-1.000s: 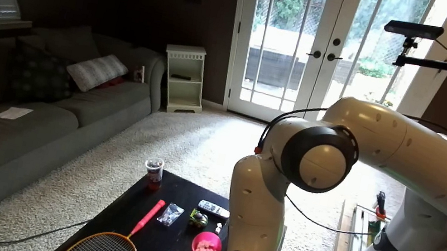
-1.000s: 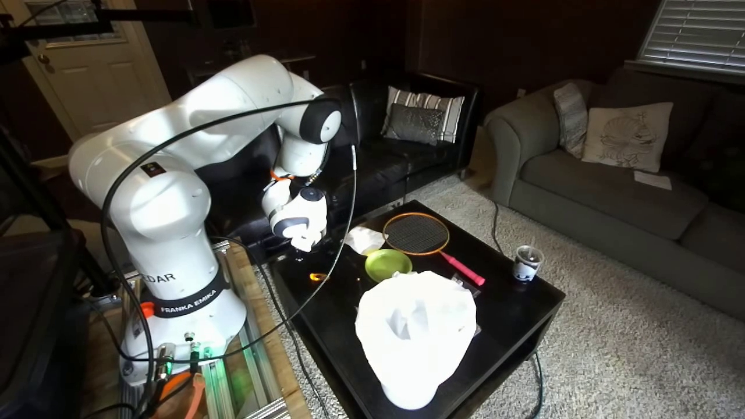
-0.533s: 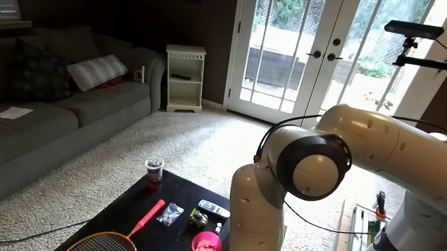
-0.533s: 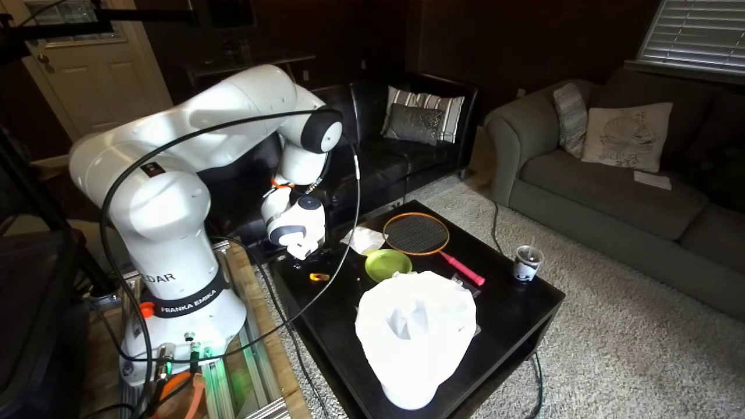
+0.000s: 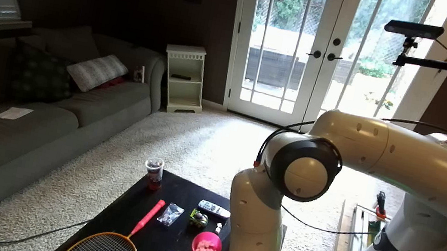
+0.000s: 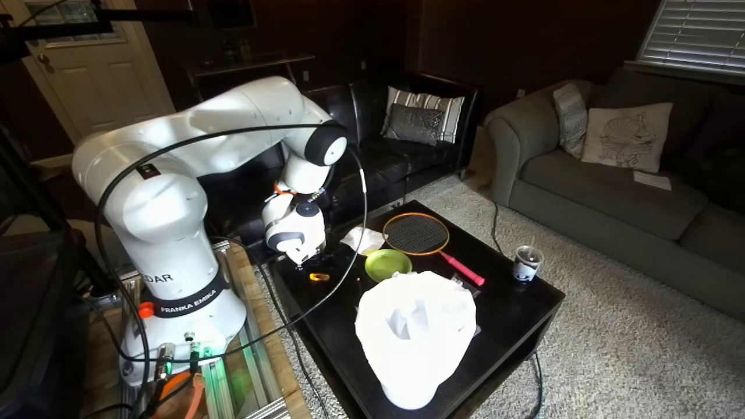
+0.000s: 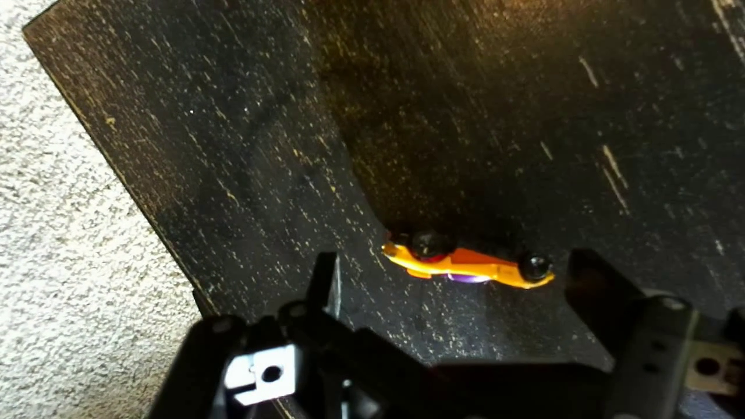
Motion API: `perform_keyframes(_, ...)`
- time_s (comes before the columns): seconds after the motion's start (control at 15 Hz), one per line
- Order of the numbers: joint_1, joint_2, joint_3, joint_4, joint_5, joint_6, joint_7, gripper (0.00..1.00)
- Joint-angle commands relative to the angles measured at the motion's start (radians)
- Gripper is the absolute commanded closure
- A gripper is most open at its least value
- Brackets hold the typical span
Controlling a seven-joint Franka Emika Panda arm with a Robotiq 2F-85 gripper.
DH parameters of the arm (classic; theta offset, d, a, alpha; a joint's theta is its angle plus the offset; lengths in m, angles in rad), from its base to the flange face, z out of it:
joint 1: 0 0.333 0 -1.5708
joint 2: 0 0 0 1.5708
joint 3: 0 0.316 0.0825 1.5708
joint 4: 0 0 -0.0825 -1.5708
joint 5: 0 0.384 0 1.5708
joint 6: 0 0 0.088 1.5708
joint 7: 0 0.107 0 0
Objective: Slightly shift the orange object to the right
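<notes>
I'm looking at a black table (image 6: 512, 314) stretching out beneath the gripper (image 7: 454, 259), with an orange toy car (image 7: 471, 270) resting nearest to it. Near the gripper a green bowl (image 6: 387, 265) and a crumpled white thing (image 6: 362, 239) are lying, and beyond them a racket (image 6: 418, 235) is pointing its handle (image 6: 463, 268) away. Farther from the gripper a pink bowl (image 5: 208, 236), a small green toy (image 5: 198, 218), a clear packet (image 5: 170, 215) and white bits (image 5: 218, 228) are sitting, while a remote (image 5: 214, 209) is lying and a cup (image 6: 527, 266) is standing upright well apart from it.
</notes>
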Motion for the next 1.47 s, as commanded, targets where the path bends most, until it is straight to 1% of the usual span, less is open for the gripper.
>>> perform_keyframes(0.0,-0.017,0.069,0.026,0.06,0.008,0.04,0.039,0.0)
perform_keyframes(0.53,-0.05,0.128,0.053,0.107,0.003,0.079,0.056,0.0)
perform_keyframes(0.6,-0.048,0.132,0.052,0.112,0.005,0.084,0.055,0.0)
perform_keyframes(0.73,-0.036,0.103,0.034,0.088,-0.006,0.078,0.093,0.0)
perform_keyframes(1.4,-0.024,0.102,0.014,0.091,-0.005,0.072,0.116,0.0)
